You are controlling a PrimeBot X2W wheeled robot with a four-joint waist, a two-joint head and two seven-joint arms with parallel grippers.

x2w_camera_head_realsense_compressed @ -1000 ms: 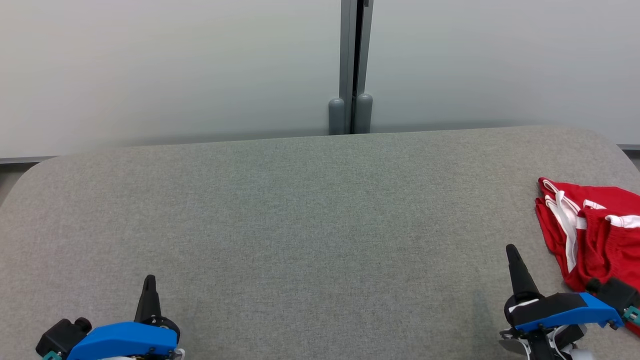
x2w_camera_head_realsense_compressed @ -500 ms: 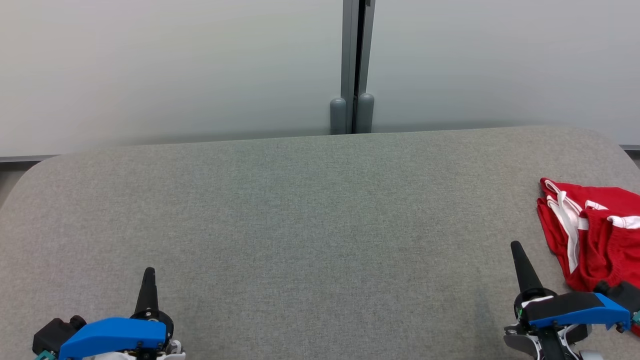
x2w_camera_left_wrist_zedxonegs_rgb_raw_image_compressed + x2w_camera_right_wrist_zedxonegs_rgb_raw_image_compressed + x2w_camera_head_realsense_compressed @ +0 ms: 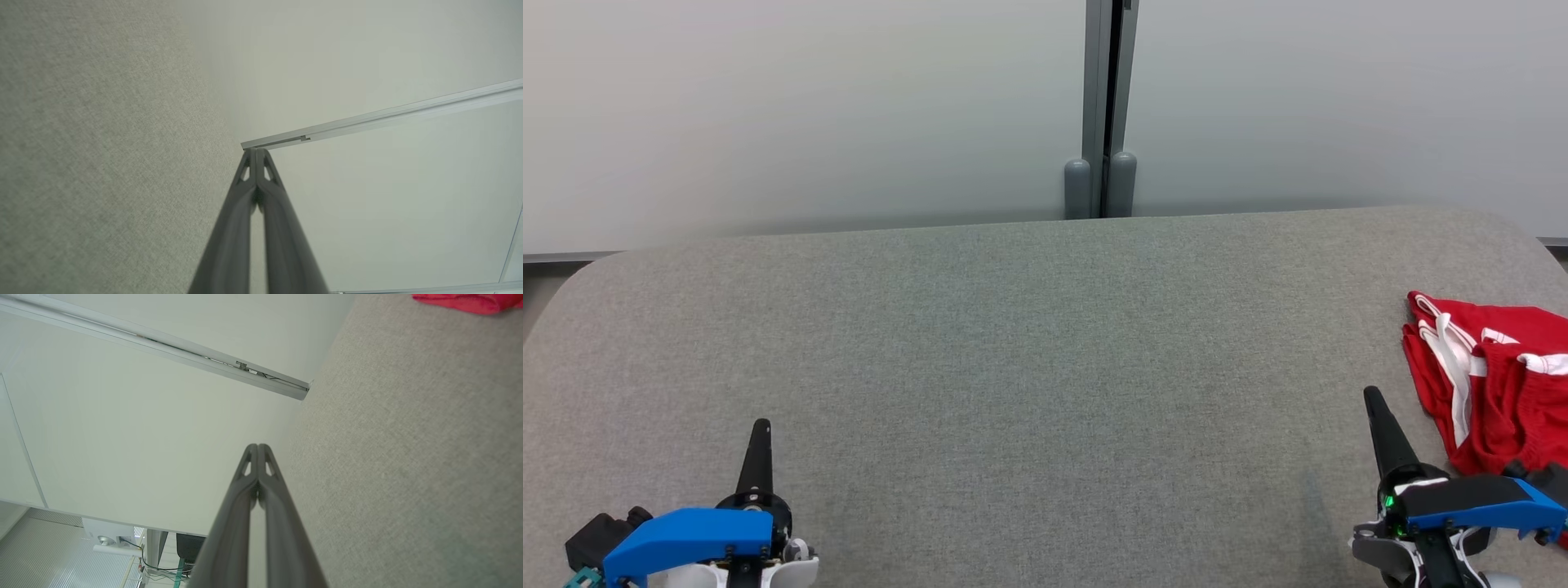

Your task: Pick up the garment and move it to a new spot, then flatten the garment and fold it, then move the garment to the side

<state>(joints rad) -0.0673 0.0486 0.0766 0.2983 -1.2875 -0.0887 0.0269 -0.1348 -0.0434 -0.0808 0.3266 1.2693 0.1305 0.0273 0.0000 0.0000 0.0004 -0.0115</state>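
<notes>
While it sits low at the near left of the grey fabric worktop, the left tool points toward the far edge, its two dark fingers pressed together on nothing. Beyond the far edge, at the middle, a grey post stands between pale wall panels. At the near right, the right tool also points away, its fingers likewise pressed together and empty. Just right of it, not touching its tips, the red garment with white trim lies crumpled on the worktop's right edge, partly cut off by the frame.
</notes>
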